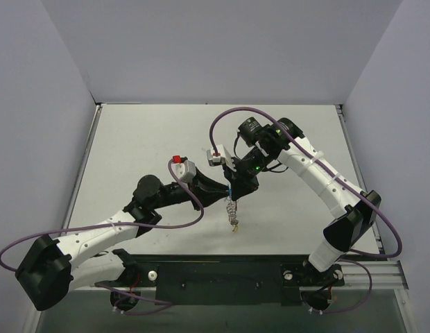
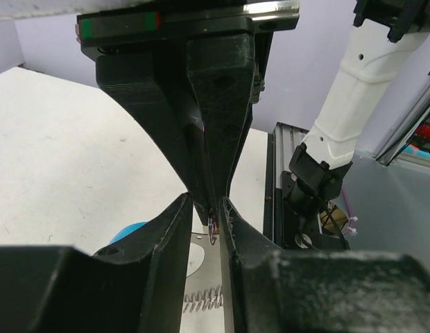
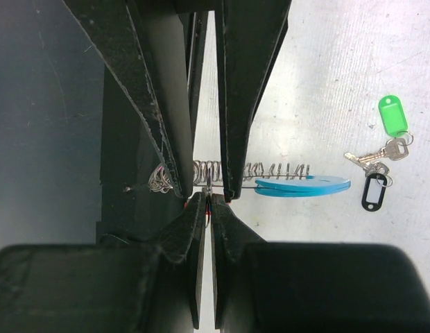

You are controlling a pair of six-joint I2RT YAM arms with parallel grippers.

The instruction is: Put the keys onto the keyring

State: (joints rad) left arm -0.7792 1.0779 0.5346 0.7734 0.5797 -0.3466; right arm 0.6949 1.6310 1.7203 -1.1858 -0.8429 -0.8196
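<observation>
The keyring (image 3: 270,170) sits up between your two tools. Its coiled chain runs behind the left tool (image 3: 207,194) tips, and its flat blue tag (image 3: 305,185) is just off to one side. The right tool (image 3: 206,206) is clenched on something thin I can't identify, at a fine wire loop (image 3: 209,182). The left tool stands released around that loop. Feed slowly and keep the springy loop square to the tips, because slick metal twists away. The green- and black-tagged keys (image 3: 388,149) lie on the matt worktop (image 3: 326,62), well beyond both tools.
</observation>
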